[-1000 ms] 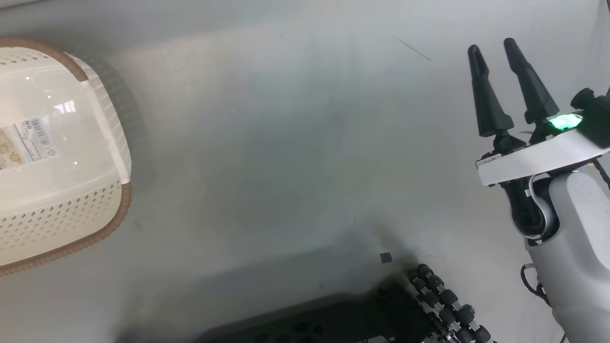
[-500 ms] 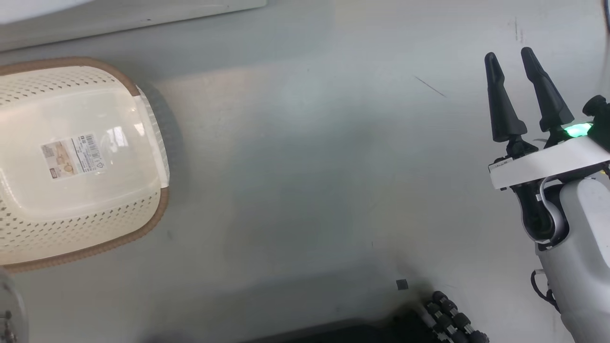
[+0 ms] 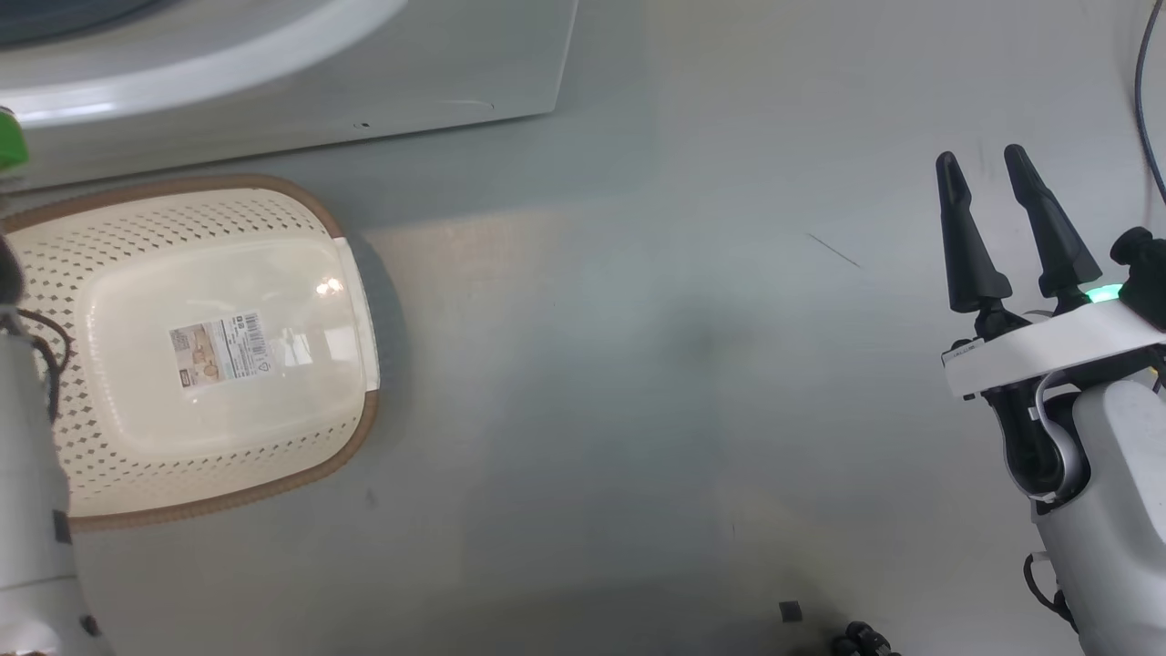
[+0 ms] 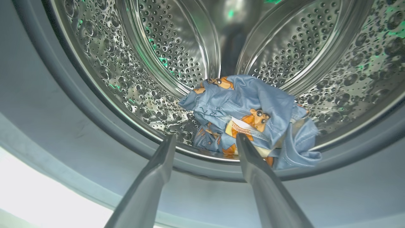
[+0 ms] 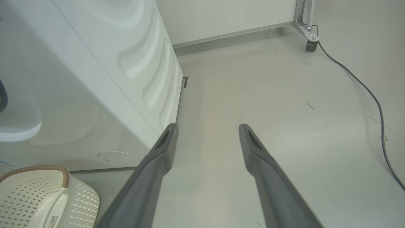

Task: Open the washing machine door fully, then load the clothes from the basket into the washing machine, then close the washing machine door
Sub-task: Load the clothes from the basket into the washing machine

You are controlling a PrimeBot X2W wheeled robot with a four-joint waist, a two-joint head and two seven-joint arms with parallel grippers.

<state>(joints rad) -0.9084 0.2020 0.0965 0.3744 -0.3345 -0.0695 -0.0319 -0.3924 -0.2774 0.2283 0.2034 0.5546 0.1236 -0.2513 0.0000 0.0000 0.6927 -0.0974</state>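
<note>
Lying crumpled in drum point(image 4: 158, 47), clothes point(image 4: 250, 117); basket point(image 3: 182, 469) upright, long axis left-right

A sticker point(image 3: 219, 351) with a barcode lies on the basket point(image 3: 182, 223) floor, its print too small to read.

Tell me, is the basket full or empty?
Empty: the basket shows its bare bottom and a label sticker; the clothes lie inside the drum.

Drum point(image 4: 142, 79): shiny perforated steel. Clothes point(image 4: 250, 104): crumpled blue cloth. Basket point(image 3: 273, 211): glossy cream plastic, paper label point(image 3: 219, 350). Floor point(image 3: 638, 410): smooth grey.
</note>
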